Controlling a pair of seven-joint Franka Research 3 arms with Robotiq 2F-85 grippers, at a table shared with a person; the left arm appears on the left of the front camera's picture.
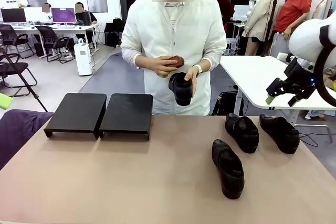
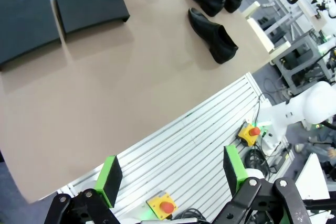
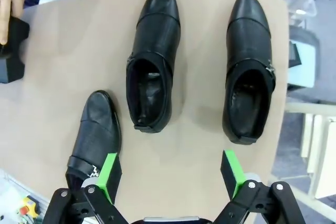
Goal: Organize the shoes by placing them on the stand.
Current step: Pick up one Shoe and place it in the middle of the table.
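Note:
Three black shoes lie on the right of the table: one nearest me point(image 1: 228, 167), one in the middle point(image 1: 242, 131) and one by the right edge point(image 1: 280, 132). Across the table, a person holds another shoe point(image 1: 181, 87) in one hand and a small brown brush point(image 1: 176, 61) in the other. The stand is two black platforms point(image 1: 77, 113) point(image 1: 127, 113) at the far left, both bare. My right gripper point(image 3: 170, 174) hangs open above the shoes point(image 3: 152, 61) point(image 3: 249, 66) point(image 3: 94, 135), holding nothing. High over the table's near edge, my left gripper point(image 2: 172, 174) is open and holds nothing.
The tan tabletop point(image 1: 131, 177) is bare between the stand and the shoes. A purple cloth point(image 1: 16, 127) lies off the left edge. A white table point(image 1: 262, 80) stands behind on the right. Below the near edge is a ribbed metal frame point(image 2: 189, 156) with red stop buttons.

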